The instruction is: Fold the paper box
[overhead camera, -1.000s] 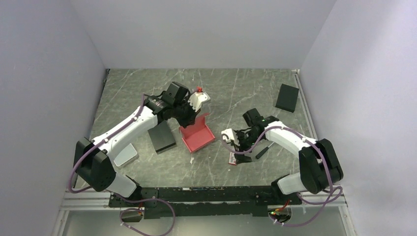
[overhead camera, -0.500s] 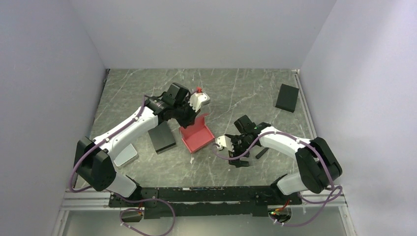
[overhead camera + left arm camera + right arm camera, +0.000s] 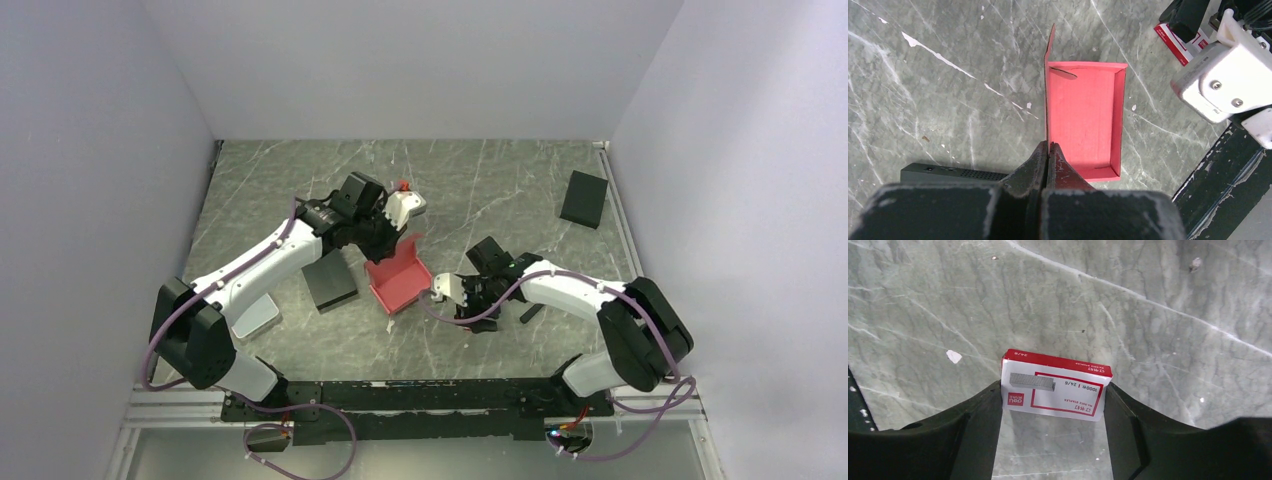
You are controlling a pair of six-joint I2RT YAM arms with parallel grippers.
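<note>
The paper box (image 3: pixel 402 282) is a red-pink open tray standing on the marble table (image 3: pixel 470 190), with one tall flap upright along its left side. In the left wrist view the paper box (image 3: pixel 1083 125) shows its bare inside. My left gripper (image 3: pixel 1048 146) is shut on the near end of that upright flap, and from above the left gripper (image 3: pixel 386 240) sits over the tray's far-left corner. Just right of the tray, my right gripper (image 3: pixel 468 314) holds a red-and-white staple packet (image 3: pixel 1055 386). The right gripper (image 3: pixel 1054 399) has a finger pressed against each short side of that packet.
A flat black device (image 3: pixel 330 281) lies left of the tray. A black box (image 3: pixel 584 198) sits at the far right. A pale flat object (image 3: pixel 256 315) lies by the left arm, and a dark pen-like tool (image 3: pixel 531 313) beside the right arm. The staple packet (image 3: pixel 1182 39) also shows near the tray.
My right arm has moved left toward the tray, and its jaws have narrowed onto the staple packet. The left gripper and the tray have barely shifted.
</note>
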